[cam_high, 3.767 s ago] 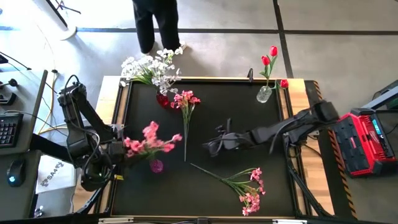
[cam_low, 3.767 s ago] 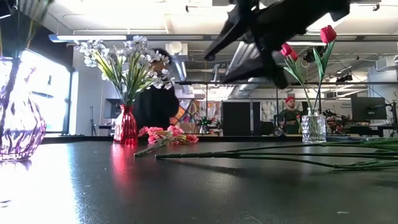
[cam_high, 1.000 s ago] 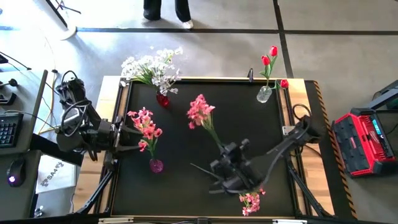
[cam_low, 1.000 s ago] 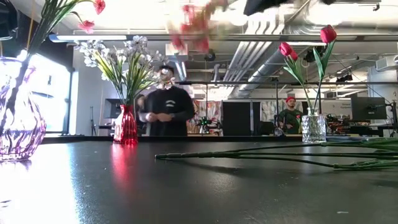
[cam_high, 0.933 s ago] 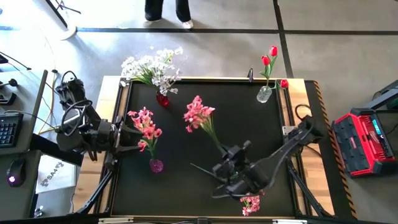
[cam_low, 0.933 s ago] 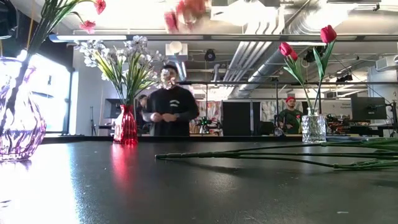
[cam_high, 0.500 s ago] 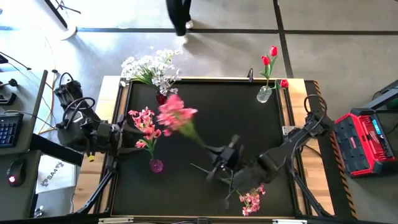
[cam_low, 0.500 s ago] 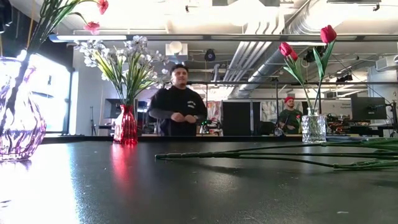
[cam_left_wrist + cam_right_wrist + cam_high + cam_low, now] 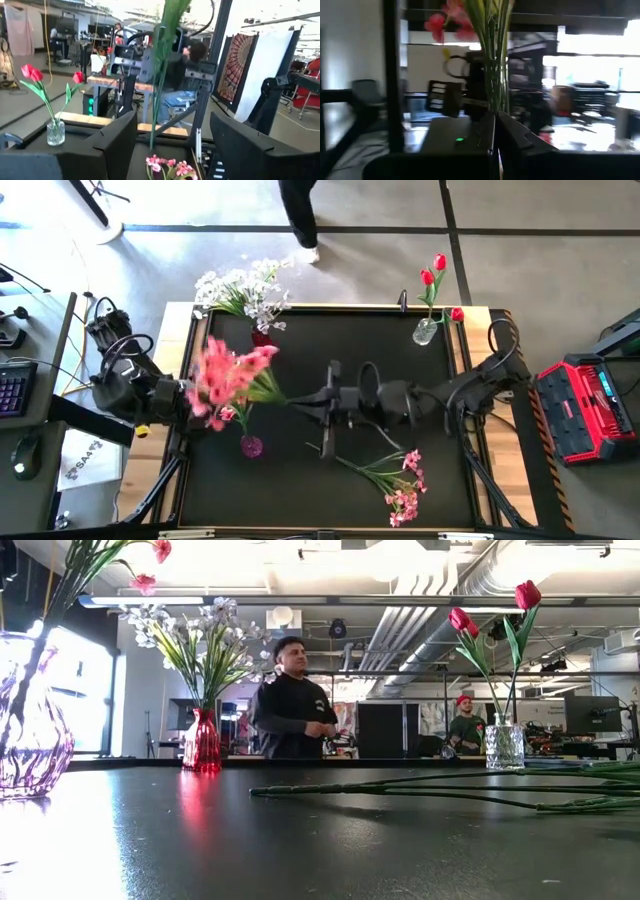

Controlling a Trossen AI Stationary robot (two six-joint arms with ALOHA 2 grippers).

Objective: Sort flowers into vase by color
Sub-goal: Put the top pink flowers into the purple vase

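Note:
My right gripper point(image 9: 308, 401) is high over the table's middle, pointing level toward the left edge, shut on a pink flower spray point(image 9: 226, 375). The spray's blossoms hang above the pink flowers point(image 9: 238, 412) that stand with their stems in the purple vase point(image 9: 250, 446). My left gripper point(image 9: 180, 402) waits open at the left edge, partly under those blossoms; in the left wrist view its fingers point(image 9: 117, 145) stand wide apart with nothing between them. White flowers point(image 9: 240, 290) stand in a red vase point(image 9: 262, 338), and red tulips point(image 9: 433, 272) in a clear vase point(image 9: 425, 331). My right gripper pinches the spray's bundle of green stems point(image 9: 493, 102) between its two shut fingers. The stems run on past the fingertips, along the fingers, toward the table's left. The spray is lifted clear of the table, its blossoms point(image 9: 447, 21) at the far end.
Another pink spray point(image 9: 395, 480) lies flat on the black table at the near right, its long stems point(image 9: 450, 795) crossing the low view. A red case point(image 9: 585, 405) sits off the table's right edge. A person point(image 9: 292, 700) stands beyond the far edge.
My right gripper has risen from the near middle and swung toward the far and left, tipping up from pointing down to level. The pink spray went with it, its blossoms sweeping from mid-table to above the purple vase. The person behind has walked to the right.

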